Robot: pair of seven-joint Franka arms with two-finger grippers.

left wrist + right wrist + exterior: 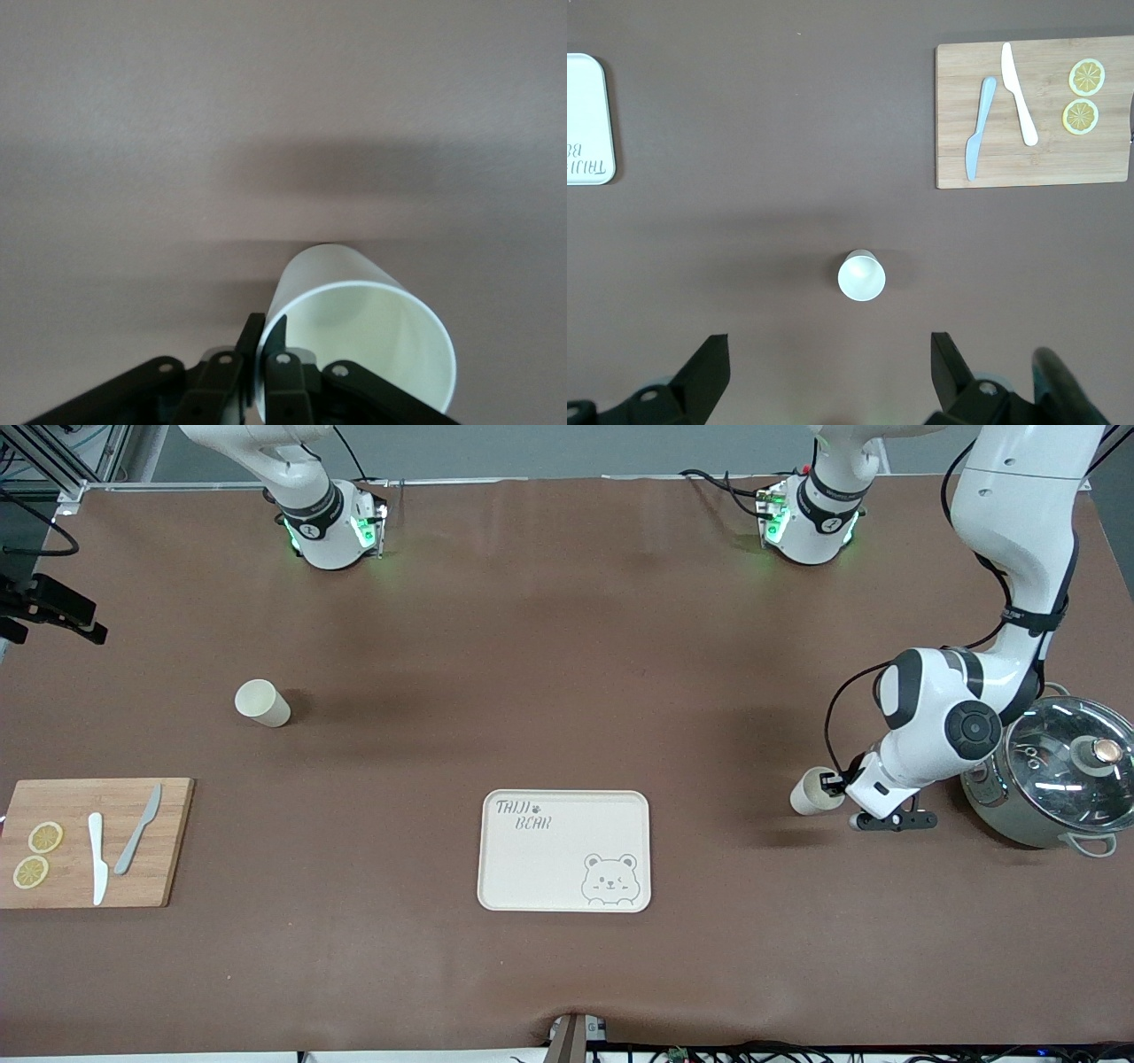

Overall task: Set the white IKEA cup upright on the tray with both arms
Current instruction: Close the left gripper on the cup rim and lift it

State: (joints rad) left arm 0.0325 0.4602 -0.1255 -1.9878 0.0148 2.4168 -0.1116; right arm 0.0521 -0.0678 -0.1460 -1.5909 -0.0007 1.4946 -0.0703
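The tray (564, 850), nearest the front camera at mid-bench, carries no cup, so placing is all still ahead. Toward the left arm's end, the left end effector (831, 784) has pinched its fingers onto the rim of a white cup (813, 792) standing upright by the steel pot (1054, 779); lifting, carrying and setting down remain. A second cup (262, 702) stands farther off, under the right end effector (830, 372), which waits spread wide and empty. The brown bench (549, 646) also bears a cutting board (93, 841) with knives and lemon slices
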